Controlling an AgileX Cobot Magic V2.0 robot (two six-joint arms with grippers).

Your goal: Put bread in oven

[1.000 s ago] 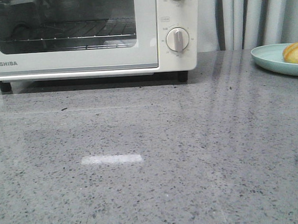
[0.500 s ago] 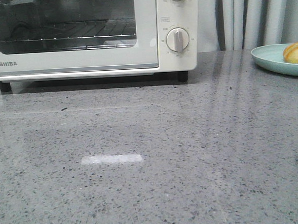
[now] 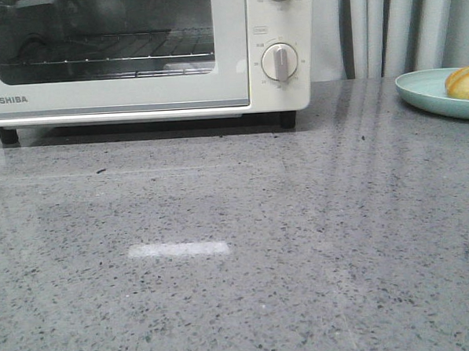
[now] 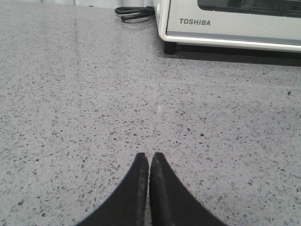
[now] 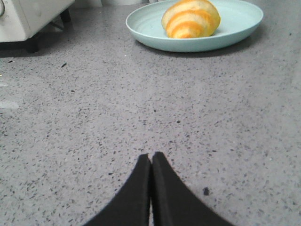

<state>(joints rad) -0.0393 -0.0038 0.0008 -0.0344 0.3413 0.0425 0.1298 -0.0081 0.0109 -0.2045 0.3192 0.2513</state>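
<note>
The bread (image 5: 190, 19), golden-orange with pale stripes, lies on a pale teal plate (image 5: 235, 26); in the front view the bread (image 3: 466, 82) shows at the far right edge. The cream-white TOSHIBA oven (image 3: 134, 55) stands at the back left with its glass door closed; a corner of it shows in the left wrist view (image 4: 225, 23). My left gripper (image 4: 149, 156) is shut and empty, low over the grey counter, well short of the oven. My right gripper (image 5: 151, 156) is shut and empty, short of the plate. Neither gripper shows in the front view.
A black power cord (image 4: 134, 12) lies coiled by the oven's left side. The oven's black feet (image 3: 287, 119) rest on the speckled grey counter. Grey curtains (image 3: 392, 26) hang behind. The plate (image 3: 435, 94) sits at the counter's back right.
</note>
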